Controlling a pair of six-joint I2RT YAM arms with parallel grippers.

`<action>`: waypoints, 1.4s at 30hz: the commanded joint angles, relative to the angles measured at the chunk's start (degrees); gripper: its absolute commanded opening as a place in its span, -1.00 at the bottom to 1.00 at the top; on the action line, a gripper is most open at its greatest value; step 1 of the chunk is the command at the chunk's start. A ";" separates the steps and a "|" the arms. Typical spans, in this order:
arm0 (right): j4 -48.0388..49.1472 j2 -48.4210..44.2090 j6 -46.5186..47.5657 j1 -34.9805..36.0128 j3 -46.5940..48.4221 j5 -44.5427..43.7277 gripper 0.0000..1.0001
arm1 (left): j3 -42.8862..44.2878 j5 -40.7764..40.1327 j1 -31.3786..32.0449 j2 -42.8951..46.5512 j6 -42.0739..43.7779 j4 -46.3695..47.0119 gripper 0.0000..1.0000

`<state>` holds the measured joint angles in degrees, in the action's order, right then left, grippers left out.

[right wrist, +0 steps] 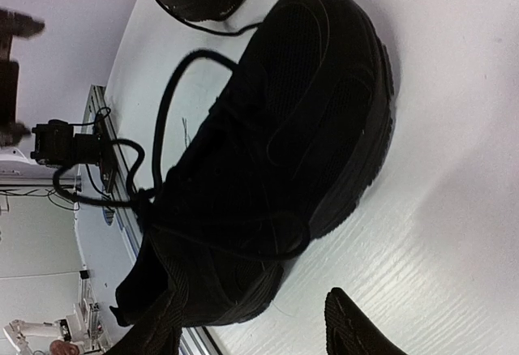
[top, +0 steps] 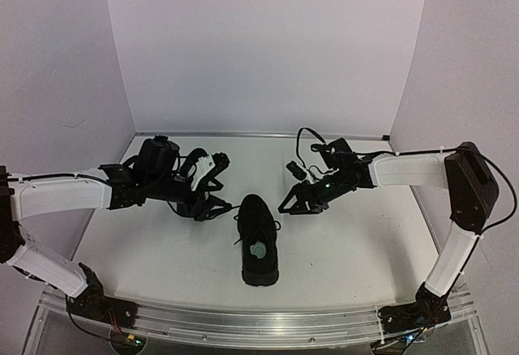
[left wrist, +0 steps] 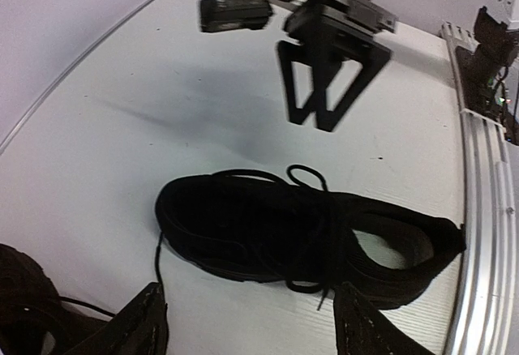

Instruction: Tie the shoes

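One black shoe (top: 258, 241) lies in the middle of the table, toe pointing away, a pale patch showing in its opening. Its thin laces (left wrist: 304, 178) are tied in a bow over the tongue, and one end trails onto the table by the toe. My left gripper (top: 220, 185) hovers to the shoe's upper left, open and empty (left wrist: 251, 327). My right gripper (top: 296, 207) hangs to its upper right, also open (right wrist: 251, 335), the shoe's side (right wrist: 308, 128) just ahead of it. A second black shoe (left wrist: 20, 294) lies mostly hidden under my left arm.
An aluminium rail (top: 259, 327) runs along the near table edge, close to the shoe's heel (left wrist: 486, 209). White walls close in the back and both sides. A black cable (top: 308, 138) loops above the right wrist.
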<state>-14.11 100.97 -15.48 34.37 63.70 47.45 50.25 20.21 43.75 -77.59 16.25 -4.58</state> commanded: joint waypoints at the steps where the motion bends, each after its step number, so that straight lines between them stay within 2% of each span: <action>1: 3.05 4.99 -1.78 -0.11 8.02 -0.13 0.14 | -1.82 4.68 1.03 1.63 -1.29 0.33 0.42; 8: 2.69 13.93 -2.59 1.93 17.82 -1.79 0.09 | -1.20 2.62 1.53 0.77 -0.53 1.16 0.43; 13: 2.60 17.42 -1.63 3.17 19.45 -1.19 -0.03 | -0.09 2.12 1.52 0.16 -0.09 1.92 0.43; 21: 2.99 19.11 -1.01 5.60 20.86 -0.33 0.01 | 0.21 1.97 1.56 -1.32 -0.10 2.90 0.43; 27: 6.25 19.13 -3.16 5.96 20.10 -0.41 0.07 | 0.50 1.66 1.53 -1.85 -0.45 3.59 0.44; 37: 21.55 13.06 -10.46 6.02 10.49 -7.61 0.10 | -0.03 -0.65 1.51 -1.64 -0.98 4.12 0.45; 42: 23.59 10.11 -11.04 5.98 7.12 -7.91 0.10 | 2.52 -6.59 1.48 -4.13 -1.14 2.73 0.40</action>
<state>4.93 115.64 -25.03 40.06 72.76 41.80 48.68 19.05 45.12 -79.37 15.85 -2.46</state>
